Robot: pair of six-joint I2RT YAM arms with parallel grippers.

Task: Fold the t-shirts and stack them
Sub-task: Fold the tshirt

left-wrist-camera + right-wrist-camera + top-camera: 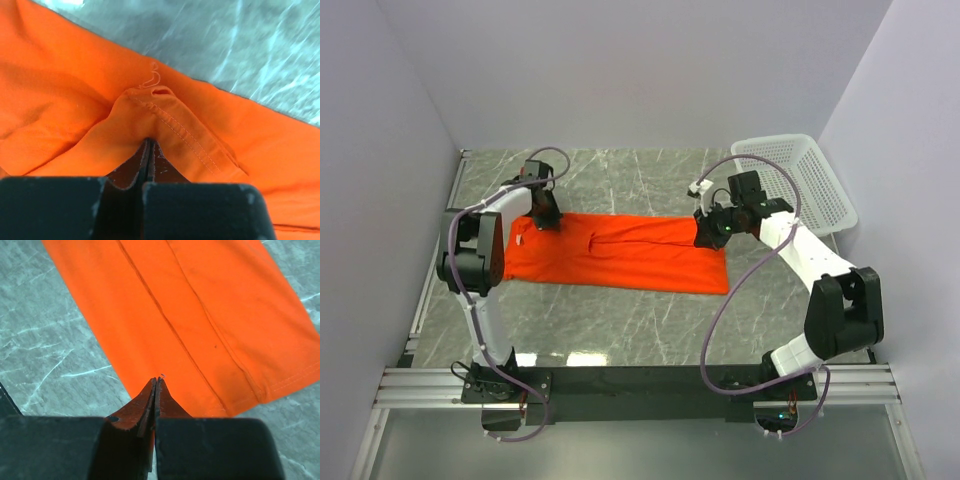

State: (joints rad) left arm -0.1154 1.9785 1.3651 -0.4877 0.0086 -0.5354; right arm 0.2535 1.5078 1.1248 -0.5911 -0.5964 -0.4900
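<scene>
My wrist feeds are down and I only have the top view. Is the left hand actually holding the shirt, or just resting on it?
Observer: It is holding it. The left wrist view shows the left hand shut, with a raised fold of the orange shirt pinched in it, right beside a stitched hem.
Operator: And the right side?
Observer: The right hand is shut too, but it is empty, hovering above the edge of the shirt close to a corner. The cloth beyond it lies flat.
</scene>
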